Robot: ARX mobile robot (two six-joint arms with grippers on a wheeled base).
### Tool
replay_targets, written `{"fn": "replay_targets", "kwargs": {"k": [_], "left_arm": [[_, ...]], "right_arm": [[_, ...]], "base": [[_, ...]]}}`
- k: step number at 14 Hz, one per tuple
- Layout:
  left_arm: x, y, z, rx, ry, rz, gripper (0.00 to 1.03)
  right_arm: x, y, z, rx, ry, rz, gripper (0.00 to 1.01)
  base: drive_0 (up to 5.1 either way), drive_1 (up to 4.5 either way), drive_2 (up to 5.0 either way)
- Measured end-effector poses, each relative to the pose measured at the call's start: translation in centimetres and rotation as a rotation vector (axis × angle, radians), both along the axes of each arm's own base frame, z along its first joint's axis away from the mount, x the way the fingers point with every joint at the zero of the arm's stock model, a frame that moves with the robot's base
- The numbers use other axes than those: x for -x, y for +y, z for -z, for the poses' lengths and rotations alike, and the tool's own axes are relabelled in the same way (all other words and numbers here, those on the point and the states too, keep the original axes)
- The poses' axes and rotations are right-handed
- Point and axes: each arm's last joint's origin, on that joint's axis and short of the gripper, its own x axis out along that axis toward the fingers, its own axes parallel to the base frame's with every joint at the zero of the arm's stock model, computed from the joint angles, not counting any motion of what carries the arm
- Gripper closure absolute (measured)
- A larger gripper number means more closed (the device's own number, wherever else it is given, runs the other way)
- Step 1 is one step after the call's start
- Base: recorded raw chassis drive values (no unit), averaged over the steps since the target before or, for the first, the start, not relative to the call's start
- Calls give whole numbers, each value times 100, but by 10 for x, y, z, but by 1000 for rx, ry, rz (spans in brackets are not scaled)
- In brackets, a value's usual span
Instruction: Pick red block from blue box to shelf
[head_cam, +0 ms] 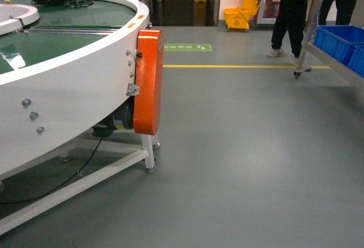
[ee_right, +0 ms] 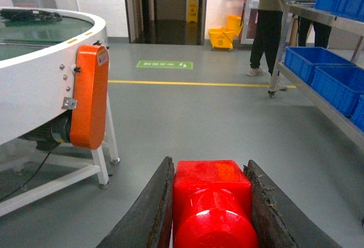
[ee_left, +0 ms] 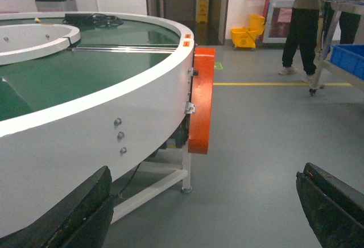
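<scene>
Right gripper [ee_right: 210, 214] jaws clamp red block [ee_right: 211, 202] | left gripper [ee_left: 205, 214] jaws spread, empty | shelf [ee_right: 318, 20] at 2 o'clock, placement pending

1 red block [ee_right: 211, 202], several blue crates [ee_right: 335, 80], 1 mop bucket [ee_right: 223, 33]

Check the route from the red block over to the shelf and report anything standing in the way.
Nothing visible blocks it. The right hand holds the red block; bare grey floor runs to the shelf ahead right. A person stands beside the shelf's far end.

Three forward floor-level views, probably low-mounted — sharing orange guard [head_cam: 148, 81], shelf [ee_right: 318, 17]
</scene>
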Motion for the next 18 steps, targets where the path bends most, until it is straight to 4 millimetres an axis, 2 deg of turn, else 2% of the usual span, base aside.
{"fn": "replay_targets", "kwargs": {"k": [6, 18], "left_arm": [[0, 0, 0, 0, -4, -3, 5], [0, 0, 0, 0, -5, -1, 5]], "right_arm": [[0, 0, 0, 0, -3, 0, 73], [0, 0, 0, 0, -4, 0, 73]], "base": [[-2, 425, -429], [-152, -152, -152]]}}
